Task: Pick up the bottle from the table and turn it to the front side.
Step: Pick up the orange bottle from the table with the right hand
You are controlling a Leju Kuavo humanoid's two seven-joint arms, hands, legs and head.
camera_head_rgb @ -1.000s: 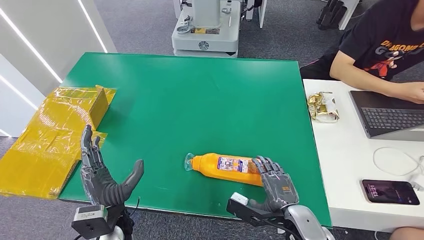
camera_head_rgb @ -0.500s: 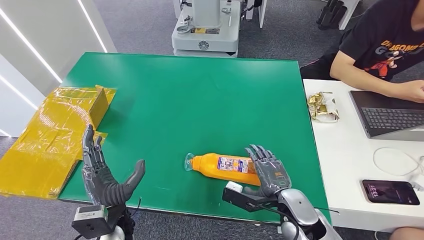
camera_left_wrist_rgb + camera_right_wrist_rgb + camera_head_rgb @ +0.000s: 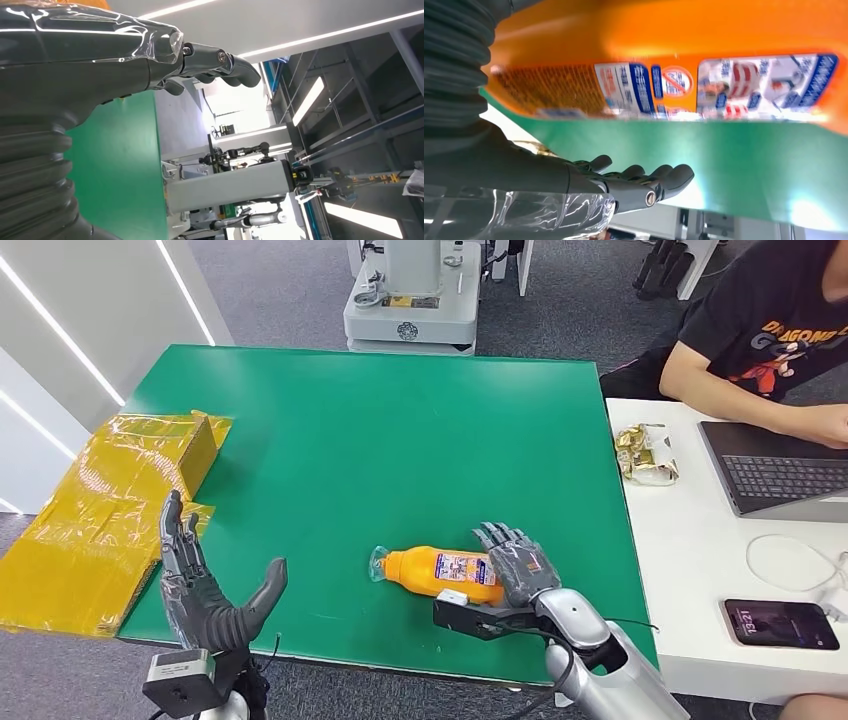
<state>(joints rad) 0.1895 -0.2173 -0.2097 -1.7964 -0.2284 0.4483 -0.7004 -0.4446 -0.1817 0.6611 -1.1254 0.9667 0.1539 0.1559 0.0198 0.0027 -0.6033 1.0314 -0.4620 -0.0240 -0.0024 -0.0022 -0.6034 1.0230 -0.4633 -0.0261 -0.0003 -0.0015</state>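
- Bottle (image 3: 440,572): orange, labelled, lying on its side on the green bench (image 3: 400,450), near the front edge and right of centre; clear cap end pointing toward the robot's left, base end toward its right.
- Right hand (image 3: 515,565): at the bottle's base end, fingers (image 3: 497,536) stretched flat and spread over the far side of the bottle, palm against or just beside it. Not closed round it; the bottle rests on the bench. In the right wrist view the label (image 3: 724,82) sits close above the outstretched fingers.
- Left hand (image 3: 205,590): at the bench's front left corner, well apart from the bottle, palm facing right, fingers straight, thumb out, holding nothing.
- Yellow flattened carton (image 3: 105,510): on the bench's left side.
- Person (image 3: 770,330): seated at the white desk (image 3: 690,570) on the right, with laptop (image 3: 775,470), phone (image 3: 780,624) and foil packet (image 3: 645,452).
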